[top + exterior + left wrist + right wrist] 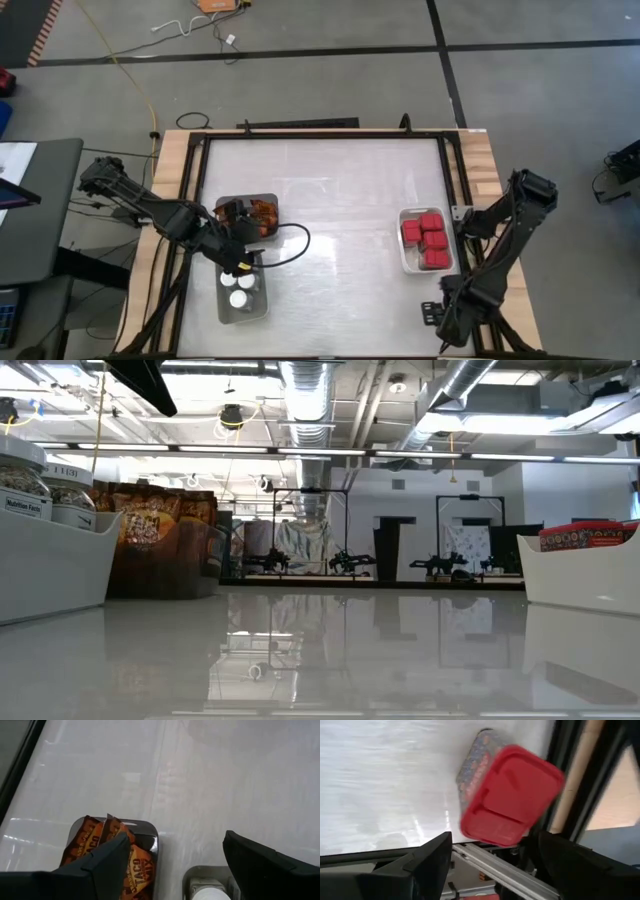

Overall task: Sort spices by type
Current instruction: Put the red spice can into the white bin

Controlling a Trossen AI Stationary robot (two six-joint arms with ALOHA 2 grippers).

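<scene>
- The red boxes [426,238] sit in a white tray [407,262] on the right, lined up front to back.
- The left gripper [237,262], open, hangs over the jars [241,290].
- The left wrist view shows "TACO" on the packets [137,870].
- The right gripper [432,312] is open too.

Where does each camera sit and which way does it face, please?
High: overhead, straight down; both arms, left gripper, right gripper.
Low: table height, across to the room; left gripper's tip shows.
Left wrist: past open fingers at packets.
Right wrist: past open fingers at a red box.
Shared: high and left wrist both show packets.
</scene>
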